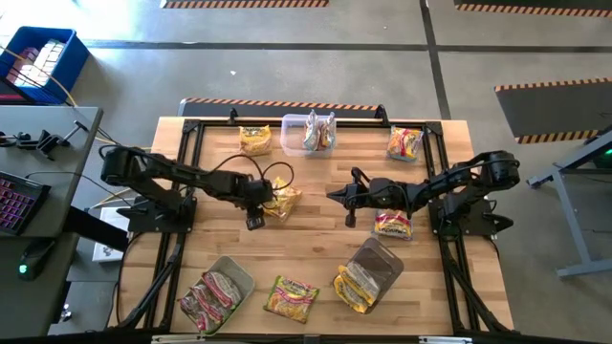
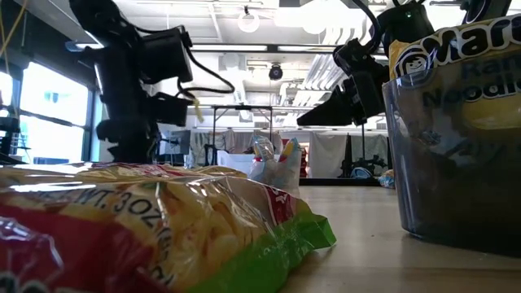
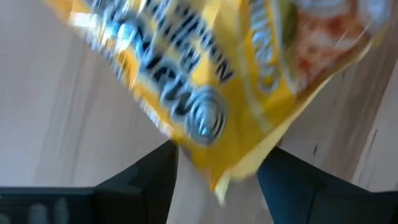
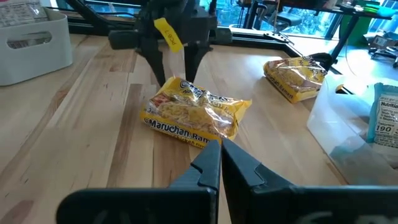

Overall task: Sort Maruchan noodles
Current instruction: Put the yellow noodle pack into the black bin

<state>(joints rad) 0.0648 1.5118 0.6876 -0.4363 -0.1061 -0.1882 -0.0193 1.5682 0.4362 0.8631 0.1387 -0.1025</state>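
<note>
Half open, the left gripper's (image 1: 269,203) jaws straddle a yellow noodle packet (image 1: 284,199) w/o pinching it; the packet lies flat on the desk (image 1: 316,253) just left of centre, its near end between the two fingers. Right gripper (image 1: 337,196), jaws pressed together & holding nothing, hovers opposite, tip aimed at that packet, a short gap apart.

Other packets: yellow one (image 1: 255,139) at the far edge, greenish-silver ones upright in a clear tub (image 1: 308,133) beside it, a multicolour one (image 1: 404,143) at far right, one (image 1: 393,225) under the right arm. Near edge: pink-red packets in the left tub (image 1: 217,292), a loose one (image 1: 291,297) at centre, yellow ones in the dark tub (image 1: 368,273).
</note>
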